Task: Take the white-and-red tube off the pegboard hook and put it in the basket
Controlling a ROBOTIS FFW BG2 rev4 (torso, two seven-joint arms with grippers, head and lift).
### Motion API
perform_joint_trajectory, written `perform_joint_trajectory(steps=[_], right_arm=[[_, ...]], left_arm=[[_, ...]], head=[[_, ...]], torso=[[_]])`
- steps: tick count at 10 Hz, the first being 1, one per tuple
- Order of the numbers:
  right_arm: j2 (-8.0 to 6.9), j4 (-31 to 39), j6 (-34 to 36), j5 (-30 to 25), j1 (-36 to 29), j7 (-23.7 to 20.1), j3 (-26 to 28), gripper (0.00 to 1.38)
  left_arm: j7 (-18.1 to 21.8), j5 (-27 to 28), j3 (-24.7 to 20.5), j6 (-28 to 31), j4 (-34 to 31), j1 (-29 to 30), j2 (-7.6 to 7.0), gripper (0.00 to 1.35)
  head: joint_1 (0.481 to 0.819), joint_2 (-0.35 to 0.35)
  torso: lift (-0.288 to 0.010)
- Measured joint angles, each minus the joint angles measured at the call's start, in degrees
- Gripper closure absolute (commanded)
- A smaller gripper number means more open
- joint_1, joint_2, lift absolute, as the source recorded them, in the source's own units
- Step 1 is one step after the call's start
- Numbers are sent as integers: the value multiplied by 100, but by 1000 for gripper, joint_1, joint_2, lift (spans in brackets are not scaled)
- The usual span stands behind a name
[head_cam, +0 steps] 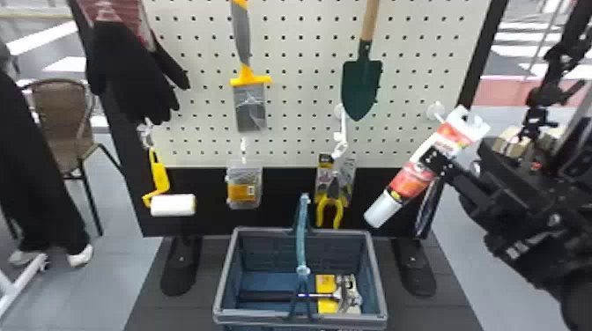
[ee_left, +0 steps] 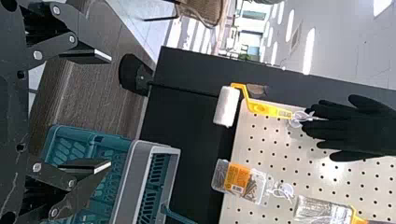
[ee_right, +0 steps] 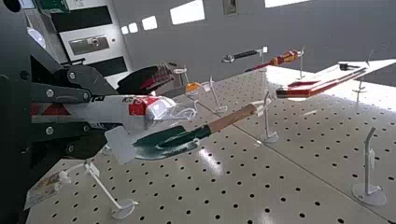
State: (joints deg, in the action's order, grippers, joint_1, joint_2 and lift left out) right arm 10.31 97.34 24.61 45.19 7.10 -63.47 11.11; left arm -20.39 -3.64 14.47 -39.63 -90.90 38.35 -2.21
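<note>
Up and right of the basket in the head view, the right claw clamps the tube (tilted, white end low) near a hook. Left wrist view: the left claw gapes. Right wrist view: a trowel hangs near the tube.

In the head view we see a bulky black right arm with rounded housings and a small pale marking, leading to our black right gripper. In the left wrist view, our left gripper has dark, angular links, round silvery screws and flat black fingertips with bright edges, while thin pale scratches mark its dark base plate.
</note>
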Motion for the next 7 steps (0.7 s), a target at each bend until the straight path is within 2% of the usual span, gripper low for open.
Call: perform_joint_trajectory(steps=[7], right_arm=[[-121, -901, -250, 80, -268, 21, -283, 1088]], left_arm=[[0, -34, 45, 16, 0, -39, -8, 478]], head=[[549, 0]], torso=[[-100]])
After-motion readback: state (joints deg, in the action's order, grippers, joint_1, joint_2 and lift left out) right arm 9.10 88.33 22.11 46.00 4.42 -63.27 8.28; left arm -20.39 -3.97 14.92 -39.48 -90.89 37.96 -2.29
